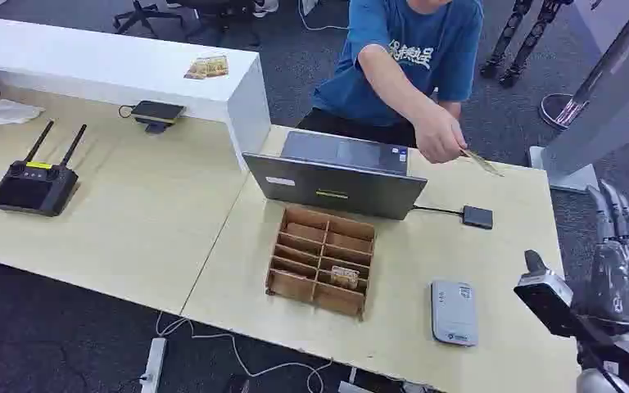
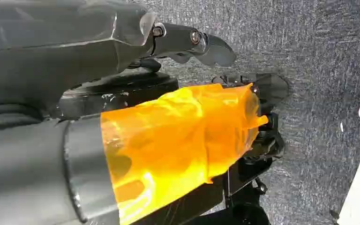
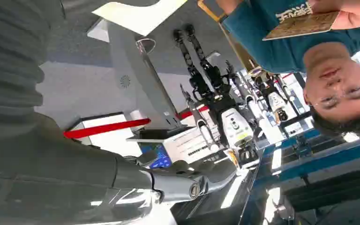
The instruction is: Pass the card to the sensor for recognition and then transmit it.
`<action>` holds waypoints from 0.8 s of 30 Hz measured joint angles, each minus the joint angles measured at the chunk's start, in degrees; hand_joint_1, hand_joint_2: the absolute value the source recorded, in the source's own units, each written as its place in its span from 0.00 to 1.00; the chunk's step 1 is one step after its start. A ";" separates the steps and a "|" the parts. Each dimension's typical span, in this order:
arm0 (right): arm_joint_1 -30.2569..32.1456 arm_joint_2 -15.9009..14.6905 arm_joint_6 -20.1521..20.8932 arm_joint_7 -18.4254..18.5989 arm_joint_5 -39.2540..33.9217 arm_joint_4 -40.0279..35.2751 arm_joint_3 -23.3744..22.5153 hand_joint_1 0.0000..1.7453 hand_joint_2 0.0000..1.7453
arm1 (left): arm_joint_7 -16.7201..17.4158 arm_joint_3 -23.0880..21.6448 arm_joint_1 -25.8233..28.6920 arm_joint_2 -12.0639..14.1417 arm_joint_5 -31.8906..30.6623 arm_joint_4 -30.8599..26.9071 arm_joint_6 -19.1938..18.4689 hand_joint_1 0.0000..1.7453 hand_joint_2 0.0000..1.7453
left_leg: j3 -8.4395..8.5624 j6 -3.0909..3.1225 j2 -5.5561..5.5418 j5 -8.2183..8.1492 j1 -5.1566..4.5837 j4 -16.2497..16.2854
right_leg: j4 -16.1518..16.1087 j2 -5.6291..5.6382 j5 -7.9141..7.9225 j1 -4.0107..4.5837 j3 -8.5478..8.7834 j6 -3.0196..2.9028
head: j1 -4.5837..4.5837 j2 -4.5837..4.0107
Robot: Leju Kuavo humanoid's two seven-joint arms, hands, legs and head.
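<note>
Nearest to us, our right hand point(image 1: 618, 246) is raised at the table's right edge, fingers extended upward and apart, grasping nothing. Our left hand point(image 2: 187, 44) hangs over grey carpet in the left wrist view, nothing in its fingers, though we cannot tell whether they are spread or curled. On the table point(image 1: 131, 229) just ahead lies the grey card sensor point(image 1: 454, 312), flat near the front edge. To its left sits the wooden compartment tray point(image 1: 321, 260), with a small item in one of its near cells. Behind the tray stands the laptop point(image 1: 336, 173), with a cable running to a small dark box point(image 1: 477, 217) on its right. Farther back, a person's hand point(image 1: 438, 137) reaches over the table and pinches the card point(image 1: 481, 162), holding it in the air above the far right of the tabletop, well apart from our right hand. Away on the left rests a black remote controller point(image 1: 33, 187).
</note>
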 joint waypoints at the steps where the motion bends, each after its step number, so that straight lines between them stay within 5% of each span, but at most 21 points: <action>1: 0.03 0.00 -0.02 0.00 0.00 0.00 0.00 0.00 1.00 | 0.00 0.00 0.00 0.00 0.02 0.00 -0.04 0.00 0.00 | 0.00 0.00 0.00 0.00 0.00 0.00 | 0.00 0.00 0.00 0.00 0.00 0.00 | 0.00 0.00; 11: -2.55 -0.26 3.01 0.37 -0.74 0.61 -0.41 0.00 1.00 | -0.02 0.00 0.00 0.02 0.11 0.00 -0.44 0.00 0.00 | 0.00 0.00 0.06 0.00 -0.01 0.00 | 0.02 0.05 0.01 -0.01 -0.01 -0.01 | 0.00 0.00; 24: -25.19 -0.26 11.37 4.18 -0.61 14.36 6.89 0.00 1.00 | 0.83 -0.63 -0.09 0.81 -1.55 0.00 -2.40 0.00 0.00 | -0.02 0.00 0.04 0.17 0.00 0.08 | 0.18 0.01 0.09 -0.01 -0.05 0.00 | 0.00 0.00</action>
